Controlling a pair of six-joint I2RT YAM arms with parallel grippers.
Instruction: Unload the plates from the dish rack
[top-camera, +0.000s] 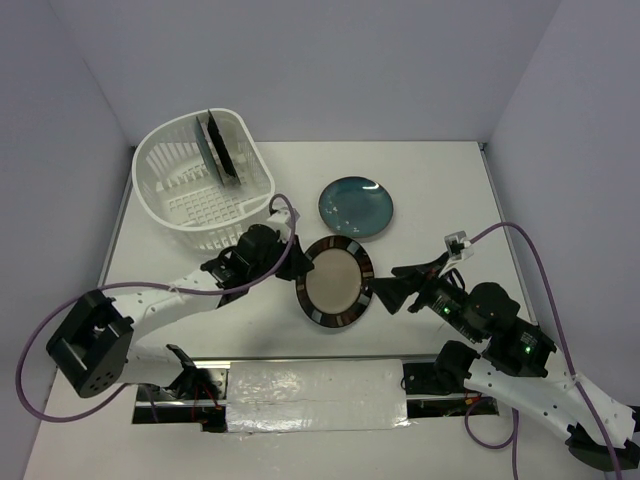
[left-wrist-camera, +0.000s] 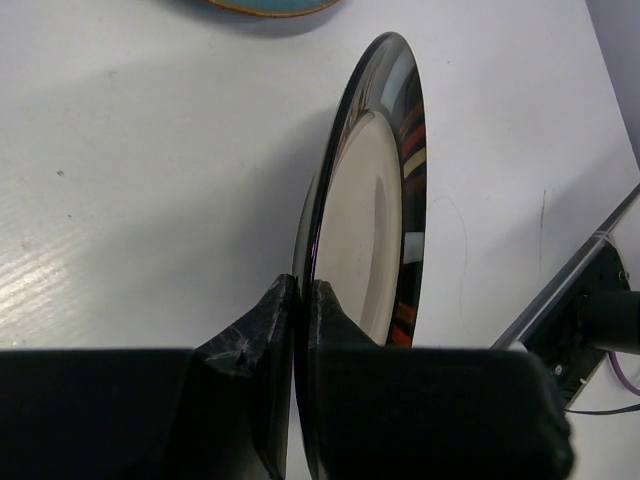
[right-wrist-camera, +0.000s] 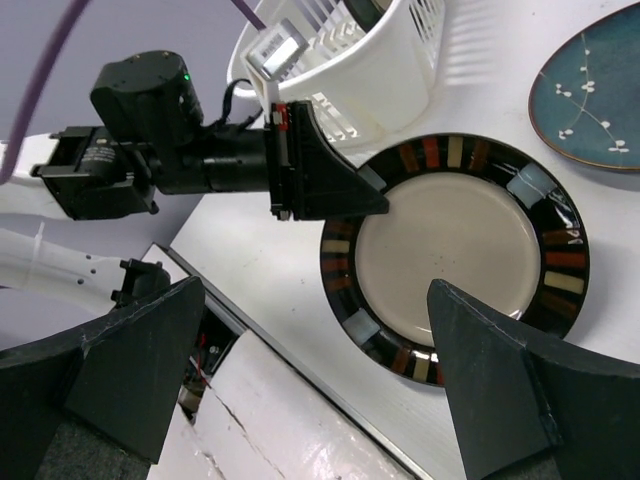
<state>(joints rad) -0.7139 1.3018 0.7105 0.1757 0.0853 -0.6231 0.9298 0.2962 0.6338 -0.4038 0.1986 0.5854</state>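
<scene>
In the top view, the left gripper (top-camera: 297, 277) was clamped on the left rim of the beige-centred plate (top-camera: 336, 283). The plate was held tilted btwn both arms, w/ the teal plate (top-camera: 356, 207) just beyond it on the surface (top-camera: 440, 180). The right gripper (top-camera: 398, 291) sat just beside its right rim, spread wide, holding nothing. Racked plates (top-camera: 218, 148) stood edge-on in the dish rack (top-camera: 170, 185).

Left wrist: gripper (left-wrist-camera: 298, 300) bit only the rim's edge. Couldn't tell if the plate (left-wrist-camera: 375, 220) touched the surface.

Right wrist: plate (right-wrist-camera: 455, 245) lay straight ahead of the open gripper (right-wrist-camera: 315, 300), w/ its face and striped rim fully shown, which the left wrist view didn't give. Likely next step: set down or hand over.
</scene>
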